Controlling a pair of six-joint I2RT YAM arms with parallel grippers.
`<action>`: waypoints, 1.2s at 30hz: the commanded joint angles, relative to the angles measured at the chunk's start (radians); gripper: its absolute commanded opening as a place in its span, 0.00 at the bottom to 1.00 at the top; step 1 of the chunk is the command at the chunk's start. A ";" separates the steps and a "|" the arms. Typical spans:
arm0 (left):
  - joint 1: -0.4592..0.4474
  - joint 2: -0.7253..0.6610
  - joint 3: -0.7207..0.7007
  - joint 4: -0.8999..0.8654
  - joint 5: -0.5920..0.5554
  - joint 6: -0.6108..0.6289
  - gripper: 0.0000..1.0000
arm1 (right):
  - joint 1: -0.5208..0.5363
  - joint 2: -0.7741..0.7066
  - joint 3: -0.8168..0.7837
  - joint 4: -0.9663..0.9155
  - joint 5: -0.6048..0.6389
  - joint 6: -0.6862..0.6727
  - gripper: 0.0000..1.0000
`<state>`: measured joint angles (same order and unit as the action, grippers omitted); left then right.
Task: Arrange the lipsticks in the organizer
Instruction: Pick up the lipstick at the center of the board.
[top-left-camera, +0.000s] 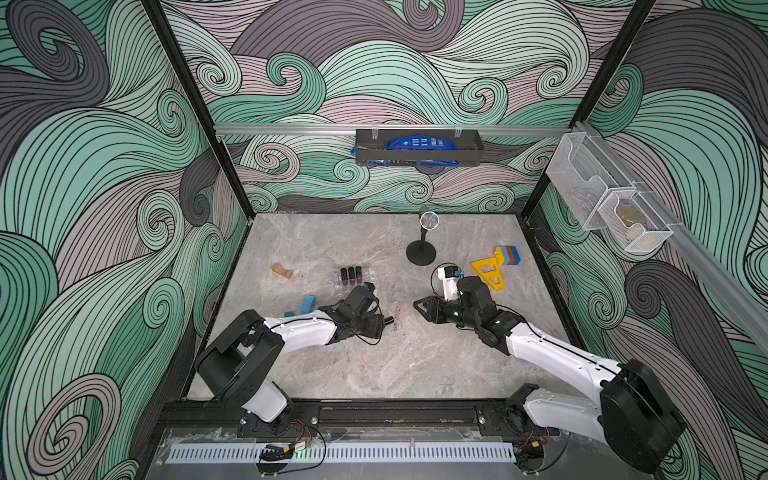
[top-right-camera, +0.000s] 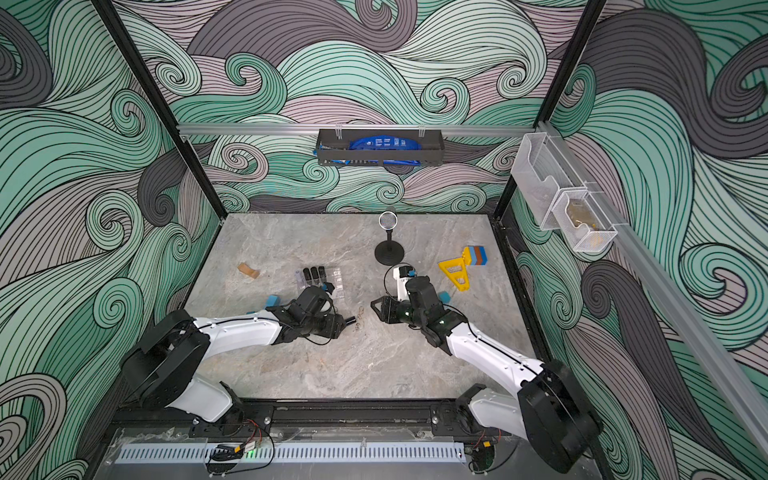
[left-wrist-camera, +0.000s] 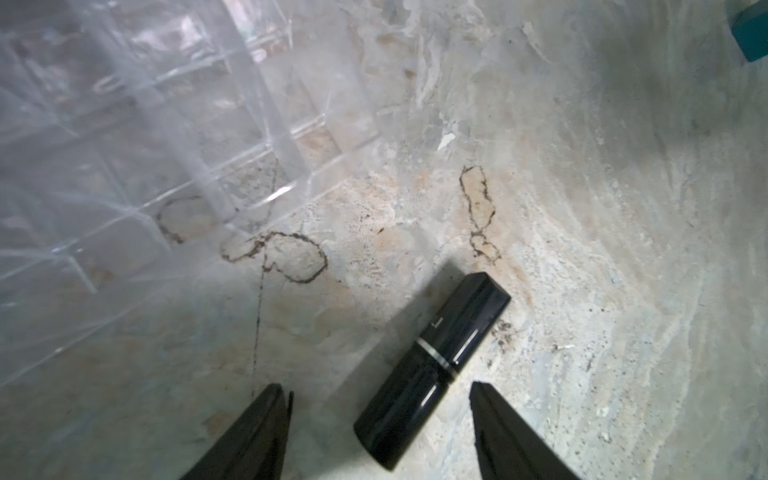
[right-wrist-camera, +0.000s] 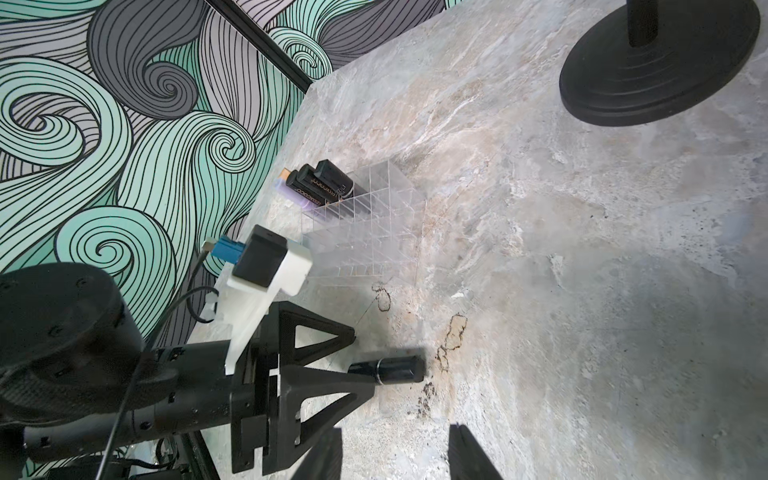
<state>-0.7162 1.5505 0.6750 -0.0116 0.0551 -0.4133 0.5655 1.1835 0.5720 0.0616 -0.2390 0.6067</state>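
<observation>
A marble-patterned table (top-left-camera: 415, 365) is seen from above, with two robot arms reaching in from its near edge. The organizer (top-left-camera: 371, 277), a clear plastic tray of small square cells, sits a little left of the table's middle. Three black lipsticks (top-left-camera: 351, 274) stand upright side by side in cells along its far row. A pale lavender tube (top-left-camera: 336, 280) stands just beside them at the left end of that row.

The fourth lipstick (left-wrist-camera: 432, 370) lies on its side on the table, nearer the robot than the organizer and apart from it, its thin silver band showing. The left gripper (left-wrist-camera: 376, 388) is low at the table with its jaws spread wide. One finger is on each side of the lying tube with bare table between, so nothing is gripped.

The right gripper (right-wrist-camera: 392, 432) hovers to the right and points toward that tube, its jaws apart with nothing between them.

Behind the right arm stand a black microphone stand (top-left-camera: 422, 251), a yellow plastic piece (top-left-camera: 488, 272) and a stack of coloured blocks (top-left-camera: 510, 255). On the left lie a blue block (top-left-camera: 307, 303) and a wooden block (top-left-camera: 282, 270).
</observation>
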 joint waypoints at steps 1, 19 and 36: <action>-0.008 0.023 0.034 0.028 0.053 0.035 0.71 | -0.005 -0.014 -0.021 0.015 -0.019 0.006 0.46; -0.137 0.040 0.125 -0.176 -0.106 0.071 0.61 | -0.006 -0.008 -0.042 0.042 -0.029 0.023 0.45; -0.176 0.129 0.193 -0.246 -0.146 0.101 0.40 | -0.010 -0.003 -0.052 0.055 -0.026 0.025 0.45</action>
<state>-0.8818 1.6592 0.8383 -0.2199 -0.0940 -0.3309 0.5648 1.1839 0.5312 0.0948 -0.2577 0.6327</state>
